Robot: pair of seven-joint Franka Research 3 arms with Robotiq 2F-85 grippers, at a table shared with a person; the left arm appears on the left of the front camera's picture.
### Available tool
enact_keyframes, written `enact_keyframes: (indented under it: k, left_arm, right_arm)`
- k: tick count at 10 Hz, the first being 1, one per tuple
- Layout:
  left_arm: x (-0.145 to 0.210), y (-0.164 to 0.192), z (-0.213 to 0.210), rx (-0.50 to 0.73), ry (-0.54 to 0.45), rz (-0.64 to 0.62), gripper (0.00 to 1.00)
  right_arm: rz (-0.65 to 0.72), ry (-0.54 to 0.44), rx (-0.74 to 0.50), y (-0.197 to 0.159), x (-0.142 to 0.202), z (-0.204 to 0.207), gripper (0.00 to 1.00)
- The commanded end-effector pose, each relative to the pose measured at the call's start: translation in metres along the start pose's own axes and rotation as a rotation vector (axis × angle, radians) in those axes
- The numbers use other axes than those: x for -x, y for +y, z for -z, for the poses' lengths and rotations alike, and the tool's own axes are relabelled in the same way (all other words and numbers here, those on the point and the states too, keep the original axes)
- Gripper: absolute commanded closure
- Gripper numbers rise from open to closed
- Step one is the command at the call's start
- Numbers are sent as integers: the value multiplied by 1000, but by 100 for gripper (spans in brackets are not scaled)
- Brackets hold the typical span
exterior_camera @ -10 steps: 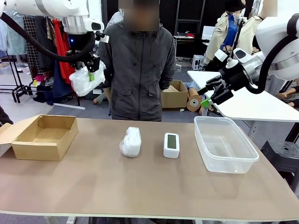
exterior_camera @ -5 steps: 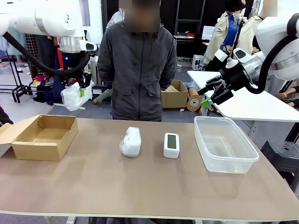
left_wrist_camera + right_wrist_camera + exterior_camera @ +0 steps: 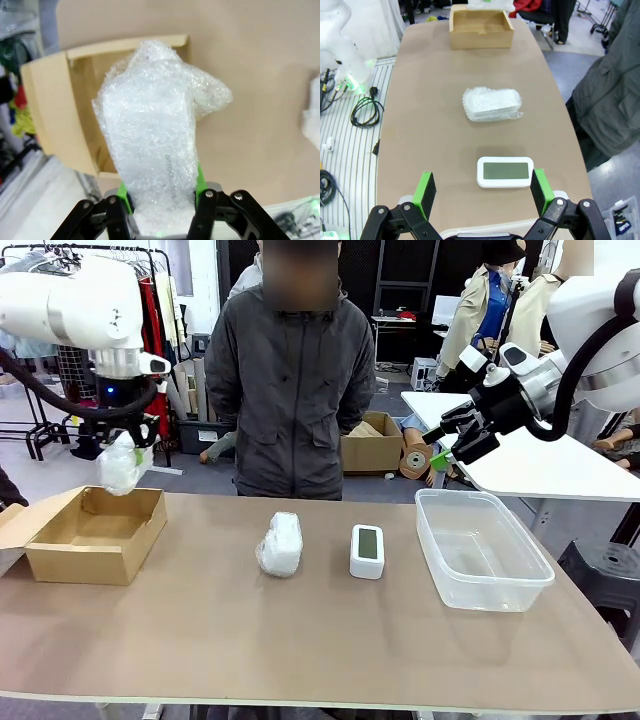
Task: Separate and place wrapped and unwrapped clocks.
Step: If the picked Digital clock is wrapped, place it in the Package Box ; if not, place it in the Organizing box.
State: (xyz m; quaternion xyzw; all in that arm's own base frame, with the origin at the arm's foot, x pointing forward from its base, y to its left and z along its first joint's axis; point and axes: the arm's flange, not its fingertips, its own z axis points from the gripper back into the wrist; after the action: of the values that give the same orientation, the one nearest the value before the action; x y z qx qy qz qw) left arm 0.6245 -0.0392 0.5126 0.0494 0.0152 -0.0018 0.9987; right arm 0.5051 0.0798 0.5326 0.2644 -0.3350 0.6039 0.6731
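Note:
My left gripper (image 3: 122, 455) is shut on a bubble-wrapped clock (image 3: 119, 464), which hangs just above the open cardboard box (image 3: 97, 533) at the table's left. In the left wrist view the wrapped clock (image 3: 155, 145) stands between the green pads (image 3: 199, 179), with the box (image 3: 50, 105) below it. A second wrapped clock (image 3: 280, 543) lies at mid-table, and the bare white clock (image 3: 367, 551) with its grey-green screen lies to its right. My right gripper (image 3: 452, 443) hangs open, high above the clear tub (image 3: 482, 550). Its wrist view looks down on the bare clock (image 3: 504, 172) and wrapped clock (image 3: 492, 104).
A person in a dark jacket (image 3: 292, 380) stands at the far side behind the middle of the table. The near half of the brown tabletop (image 3: 300, 640) is bare. A white table (image 3: 545, 465) stands off to the right.
My left arm has carried the wrapped clock leftward and down, from beside the person to just above the cardboard box. The right arm has not moved.

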Motion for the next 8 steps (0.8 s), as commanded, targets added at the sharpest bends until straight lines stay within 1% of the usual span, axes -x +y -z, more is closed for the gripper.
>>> enact_keyframes:
  k: [1,2,3,4,6,7,8]
  left_arm:
    - [11,16,13,-43,-8,-70,100]
    - [12,27,20,-75,-31,-59,100]
    - [14,37,26,-95,-14,-77,100]
    - [18,45,28,-94,-23,-83,100]
    - [27,52,36,-124,-36,-98,100]
    - [20,49,37,-82,-35,-87,100]
    - [13,52,32,-92,-6,-73,100]
  right_arm:
    - [-6,-5,2,0,-2,-2,0]
    - [-6,-5,2,0,-2,-2,0]
    - [-6,-5,2,0,-2,-2,0]
    - [-6,-5,2,0,-2,-2,0]
    - [-6,-5,2,0,-2,-2,0]
    - [-6,-5,2,0,-2,-2,0]
    - [-6,-5,2,0,-2,-2,0]
